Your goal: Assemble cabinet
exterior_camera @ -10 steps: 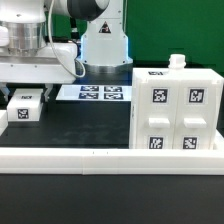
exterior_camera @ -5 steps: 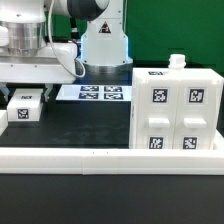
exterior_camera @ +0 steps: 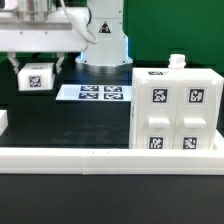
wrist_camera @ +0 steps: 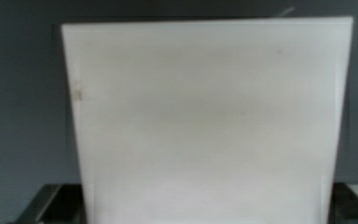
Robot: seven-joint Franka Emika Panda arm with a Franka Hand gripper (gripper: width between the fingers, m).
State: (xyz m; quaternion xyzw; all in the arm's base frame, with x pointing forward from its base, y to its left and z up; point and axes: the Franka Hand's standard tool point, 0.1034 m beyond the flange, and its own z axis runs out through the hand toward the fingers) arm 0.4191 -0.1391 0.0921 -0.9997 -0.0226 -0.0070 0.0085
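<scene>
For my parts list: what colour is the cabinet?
The cabinet is white with black-and-white tags; exterior view.

The exterior view sits low before the table (exterior_camera: 80, 125), looking level across it toward my base (exterior_camera: 105, 45), the cabinet (exterior_camera: 175, 112) nearest. My wrist view faces a white panel (wrist_camera: 202, 120) so closely it fills the middle of the frame; shared ground I cannot tell.
</scene>
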